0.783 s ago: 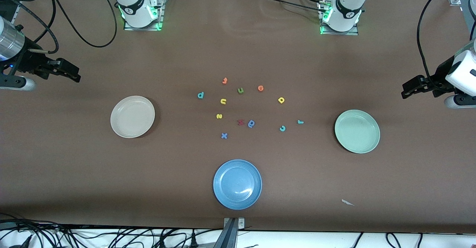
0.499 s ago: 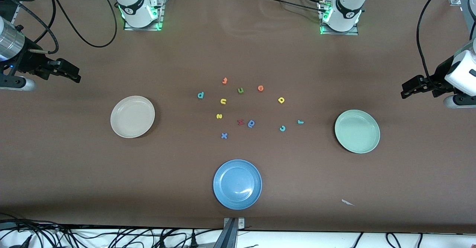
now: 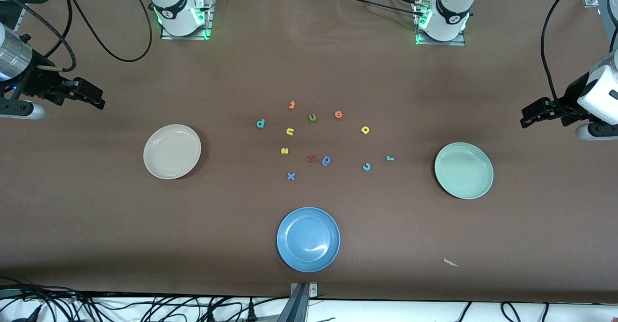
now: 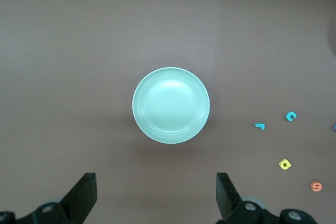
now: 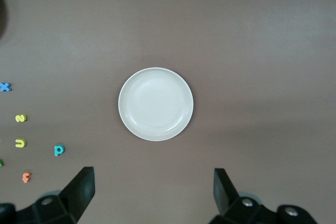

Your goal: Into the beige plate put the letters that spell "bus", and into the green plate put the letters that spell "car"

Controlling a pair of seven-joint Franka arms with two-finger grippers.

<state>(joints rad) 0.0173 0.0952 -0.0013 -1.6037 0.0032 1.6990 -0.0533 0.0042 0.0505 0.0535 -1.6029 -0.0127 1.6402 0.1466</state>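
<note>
Twelve letters wait on the brown surface [image 3: 96,225], none yet in a plate. The beige plate [image 3: 172,151] sits empty at nine o'clock of the letter cluster; the green plate [image 3: 464,170], also empty, at three o'clock.

For "bus": teal "b" [image 3: 260,123], yellow "u" [image 3: 290,131] and yellow "s" [image 3: 284,151] lie toward the beige plate. For "car": teal "c" [image 3: 366,166], yellow "a" [image 3: 365,130] and teal "r" [image 3: 390,158] lie toward the green plate.

Both arms wait: the right tool [image 3: 94,99] hangs over bare surface near the beige plate, the left tool [image 3: 528,118] near the green plate, each with fingers apart and holding nothing. All six placements remain.
</note>
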